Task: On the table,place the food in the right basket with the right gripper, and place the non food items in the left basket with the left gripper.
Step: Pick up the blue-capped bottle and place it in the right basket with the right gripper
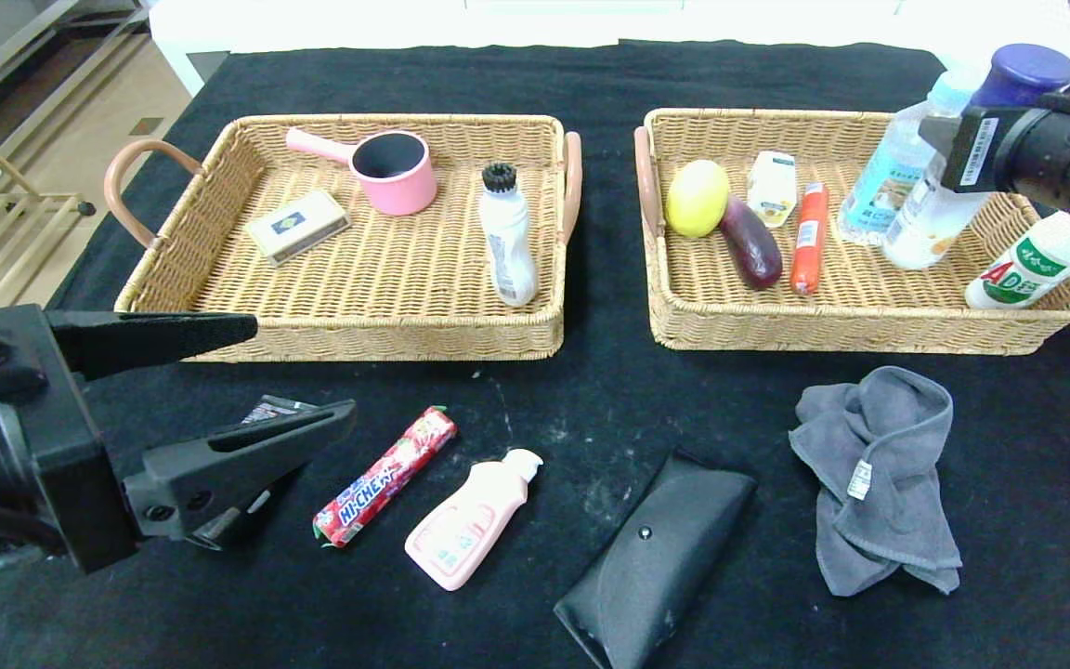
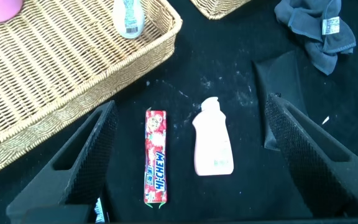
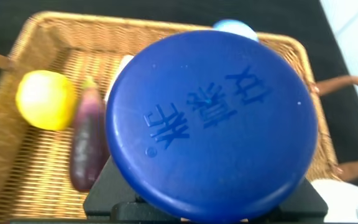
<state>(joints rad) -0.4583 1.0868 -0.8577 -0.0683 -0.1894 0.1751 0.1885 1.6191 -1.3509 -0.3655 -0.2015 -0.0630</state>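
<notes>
On my left, the left gripper (image 1: pixel 298 372) hangs released, fingers spread wide, well above the near-left part of the counter (image 1: pixel 535 390). A black squeeze tube (image 1: pixel 275 409) lies under it, mostly hidden by the lower finger. Behind it sits the left basket (image 1: pixel 219 279), holding a small box (image 1: pixel 298 226), a pink saucepan (image 1: pixel 391 169) and a white bottle with a black cap (image 1: pixel 507 242).

On the cloth in front of that basket lies the HI-CHEW candy stick (image 1: pixel 384 477), slanted, and just beside it to the right the small pink bottle (image 1: pixel 470 520) with its white cap pointing toward the baskets. In the left wrist view both lie apart from each other between the spread fingers (image 2: pixel 86 155), the candy stick (image 2: pixel 155 157) next to the pink bottle (image 2: pixel 213 140).

Further right, the black glasses case (image 1: pixel 656 557) lies near the front edge, and the grey cloth (image 1: pixel 879 474) sits crumpled in front of the right basket (image 1: pixel 869 325). That basket holds a lemon (image 1: pixel 697 197), an eggplant (image 1: pixel 750 243), a small white packet (image 1: pixel 772 189), a red sausage stick (image 1: pixel 810 238), a clear bottle (image 1: pixel 888 177) and a white AD bottle (image 1: pixel 1023 269).

At far right, the right gripper (image 1: pixel 948 153) is clenched on the white bottle with the blue cap (image 1: pixel 939 218), held upright over the right end of the right basket. The right wrist view is mostly filled by that blue cap (image 3: pixel 211 118).
</notes>
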